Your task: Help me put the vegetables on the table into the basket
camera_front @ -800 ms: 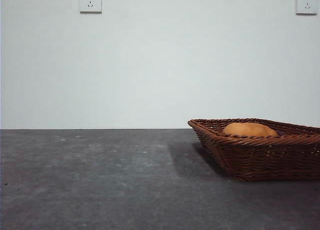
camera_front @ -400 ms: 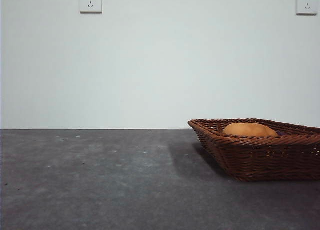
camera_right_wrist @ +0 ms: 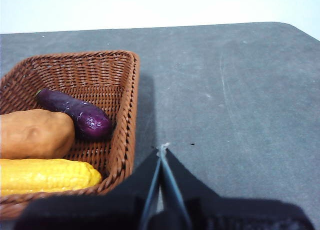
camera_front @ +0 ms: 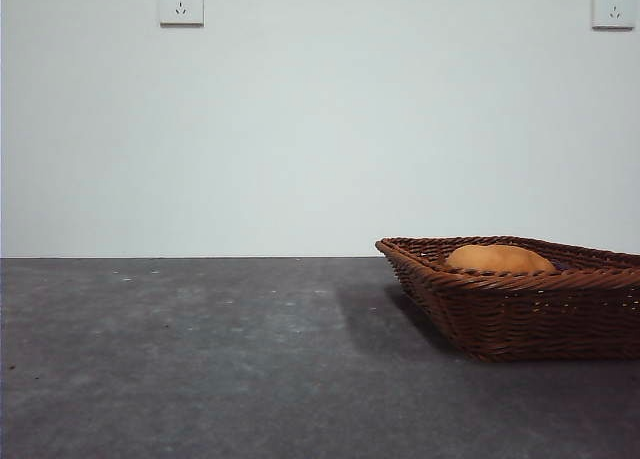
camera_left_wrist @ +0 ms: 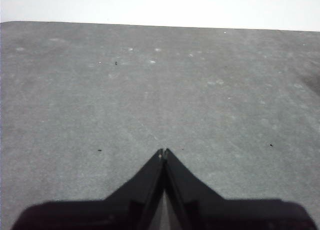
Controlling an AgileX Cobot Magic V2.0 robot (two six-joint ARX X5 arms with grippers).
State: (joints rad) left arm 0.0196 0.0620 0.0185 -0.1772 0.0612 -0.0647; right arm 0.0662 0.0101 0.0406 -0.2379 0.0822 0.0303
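Observation:
The brown wicker basket [camera_front: 520, 304] stands on the dark grey table [camera_front: 200, 359] at the right of the front view. Inside the basket [camera_right_wrist: 95, 72] lie three vegetables: an orange-tan potato [camera_right_wrist: 35, 134], a dark purple elongated one [camera_right_wrist: 75, 112] and a bumpy yellow one [camera_right_wrist: 47, 176]. From the front only the potato [camera_front: 498, 259] shows above the rim. My right gripper [camera_right_wrist: 162, 149] is shut and empty, just outside the basket's side wall. My left gripper [camera_left_wrist: 163, 152] is shut and empty over bare table [camera_left_wrist: 150, 89], away from the basket.
A white wall with two sockets [camera_front: 181, 2] [camera_front: 612, 6] rises behind the table's far edge. In the right wrist view the table has a rounded corner [camera_right_wrist: 295, 29] beyond the basket.

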